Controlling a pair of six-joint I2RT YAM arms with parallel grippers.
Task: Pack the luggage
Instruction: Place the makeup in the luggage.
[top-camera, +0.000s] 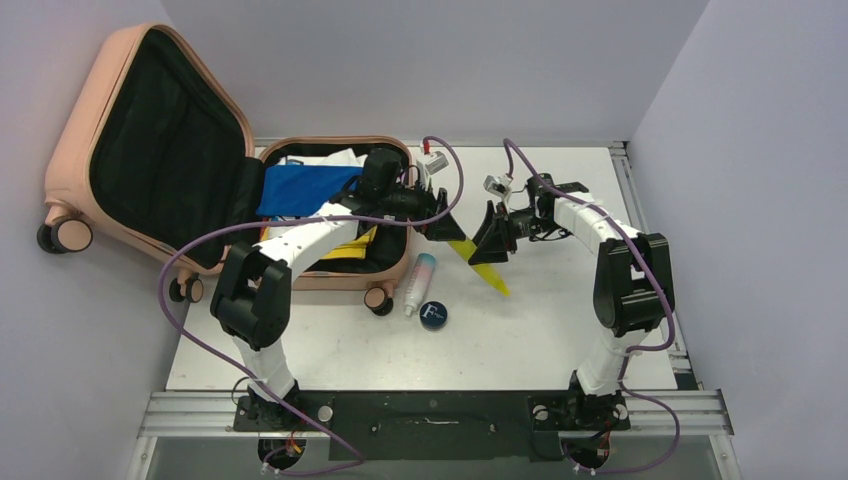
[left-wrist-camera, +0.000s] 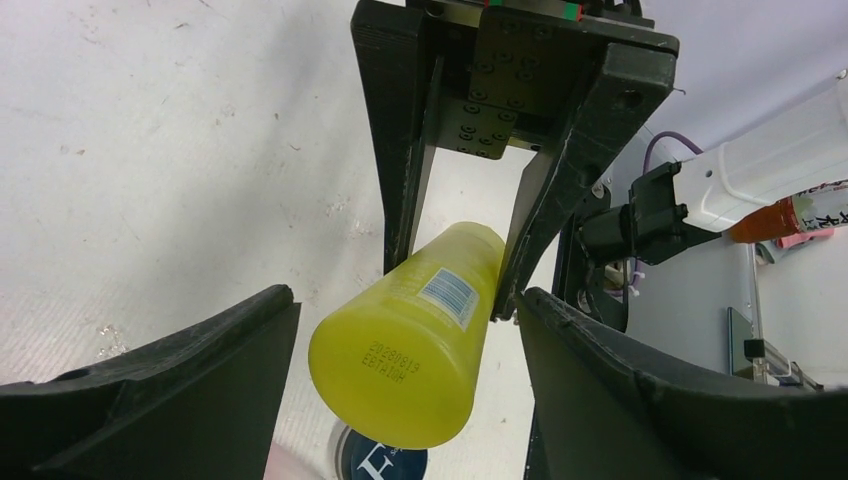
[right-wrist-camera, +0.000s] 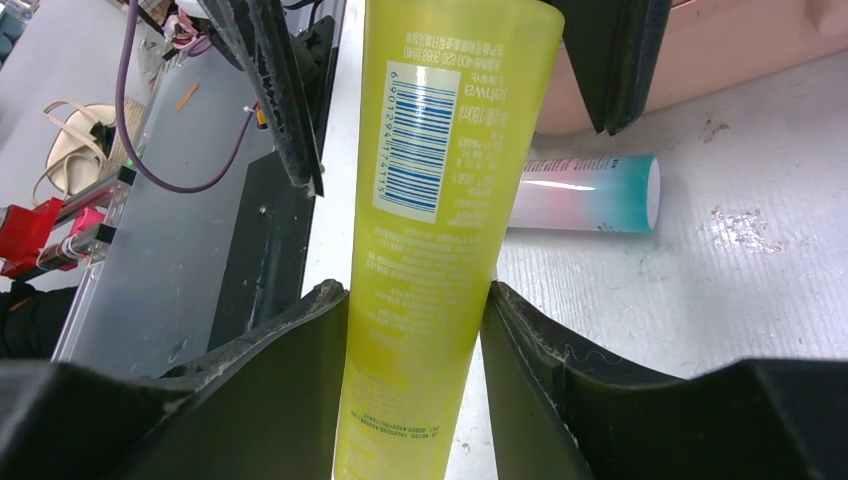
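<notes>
- The luggage (top-camera: 72, 140) lies open at the table's (top-camera: 560, 340) far left corner. Its lid leans up against the left wall, and a blue cloth (top-camera: 300, 188) lies in the lower half.
- The right gripper (right-wrist-camera: 412, 292) is clamped on a yellow tube (right-wrist-camera: 440, 200), held above the table just right of the luggage.
- The left gripper (left-wrist-camera: 405, 300) has its jaws apart on either side of the tube's other end, with a gap showing on each side.
- A pink-and-teal tube (top-camera: 420, 280) and a round dark blue tin (top-camera: 433, 315) lie beside the luggage's near corner.

Yellow tube (top-camera: 490, 275) tilts near teal-pink tube (top-camera: 421, 280), blue tin (top-camera: 433, 316).
</notes>
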